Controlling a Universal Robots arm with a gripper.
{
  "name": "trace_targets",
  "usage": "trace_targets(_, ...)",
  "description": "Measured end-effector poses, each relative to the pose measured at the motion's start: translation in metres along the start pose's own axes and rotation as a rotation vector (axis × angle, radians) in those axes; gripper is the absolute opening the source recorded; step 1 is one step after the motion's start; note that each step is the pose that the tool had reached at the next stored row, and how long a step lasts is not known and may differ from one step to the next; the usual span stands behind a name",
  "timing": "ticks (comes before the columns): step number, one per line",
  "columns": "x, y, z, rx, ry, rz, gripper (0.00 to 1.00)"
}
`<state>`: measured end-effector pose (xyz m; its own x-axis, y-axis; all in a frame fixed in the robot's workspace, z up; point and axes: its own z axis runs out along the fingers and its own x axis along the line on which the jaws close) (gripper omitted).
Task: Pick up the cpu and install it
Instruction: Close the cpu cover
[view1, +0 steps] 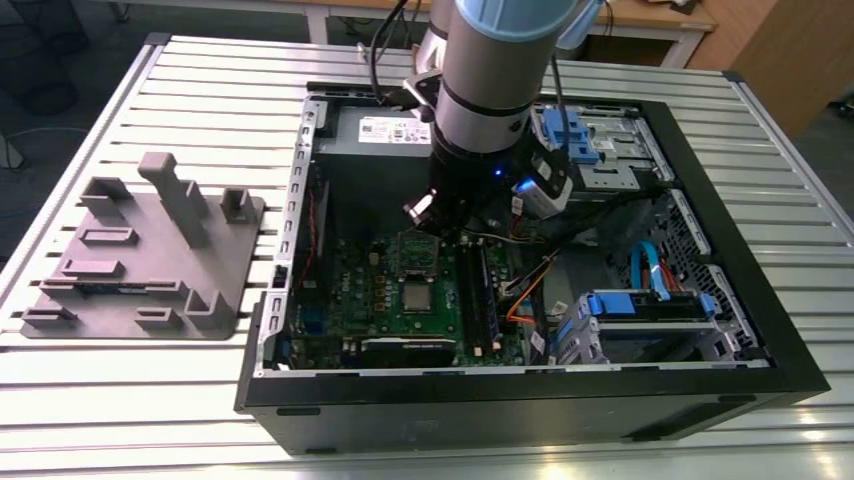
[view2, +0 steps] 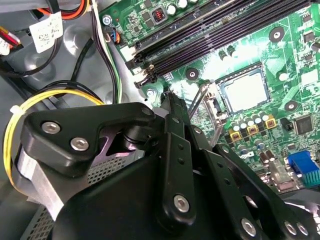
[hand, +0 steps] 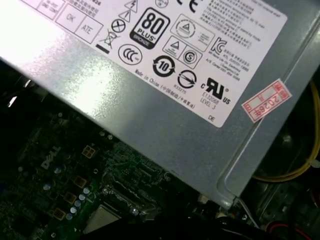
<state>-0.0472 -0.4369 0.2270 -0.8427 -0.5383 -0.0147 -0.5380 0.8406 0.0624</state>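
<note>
- Exterior view, first entry: open computer case, laid on its side on a slatted metal worktop, with the motherboard facing up inside.
- Robot arm: upright over the case, its lower end inside the case walls.
- Gripper: hung low over the motherboard, just beside the socket, on the side towards the power supply.
- Gripper state: shut. Nothing was seen in its hold.
- cpu: a silver-grey square lying flat in the socket near the middle of the motherboard, apart from the gripper.
- Socket frame: swung up and open at the socket edge nearest the gripper.
- Second wrist view: the cpu sat level inside the socket's rim. The retention lever was raised between it and the gripper's black linkage, and the memory slots ran alongside.
- Grey plastic fixture: on the worktop at the exterior view's left, well apart from the computer case.
- Judgement: the step in hand read as closing the socket frame and lever over the cpu. To be done well, it wanted the chip flat and square to the socket, the corner marks matched, and no sideways push across the contacts.
</note>
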Motion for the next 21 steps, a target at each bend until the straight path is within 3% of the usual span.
trace_targets(14, -0.0002, 0.0005, -0.0073, -0.0006, 0.0022, -0.034, 0.11)
trace_targets(21, -0.0021, 0.0012, -0.0075, -0.0003, 0.0044, -0.035, 0.11)
